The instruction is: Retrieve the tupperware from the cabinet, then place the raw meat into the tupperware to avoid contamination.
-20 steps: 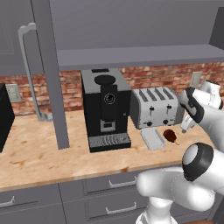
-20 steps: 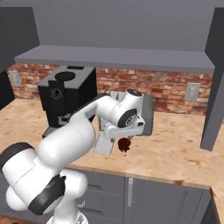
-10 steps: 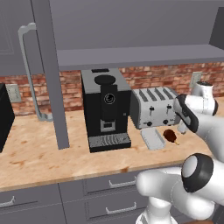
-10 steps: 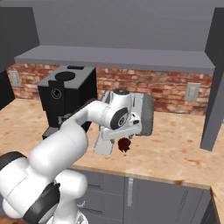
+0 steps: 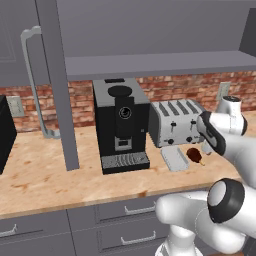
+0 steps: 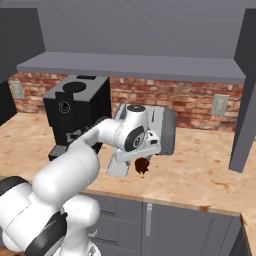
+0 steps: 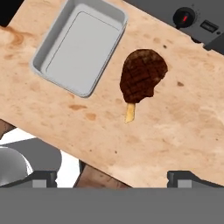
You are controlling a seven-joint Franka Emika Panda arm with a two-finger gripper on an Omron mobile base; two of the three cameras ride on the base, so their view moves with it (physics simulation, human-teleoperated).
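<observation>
Here the raw meat (image 7: 142,76) lies on the counter (image 7: 183,131) just beside the tupperware (image 7: 81,46), near the front edge, bone end pointing toward the gripper (image 7: 113,177), which hovers above, fully open and empty.

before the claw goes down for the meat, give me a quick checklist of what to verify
1. Claw open: ok, tips spread wide, nothing between them.
2. Meat free on the counter, nothing touching it: ok.
3. Claw above the meat: ok in the hand view, meat sits between the tips' line.
4. Container out on the counter, empty, right beside the meat: ok.
5. Toaster leaves room for the descent: cannot tell, it stands close behind.
</observation>
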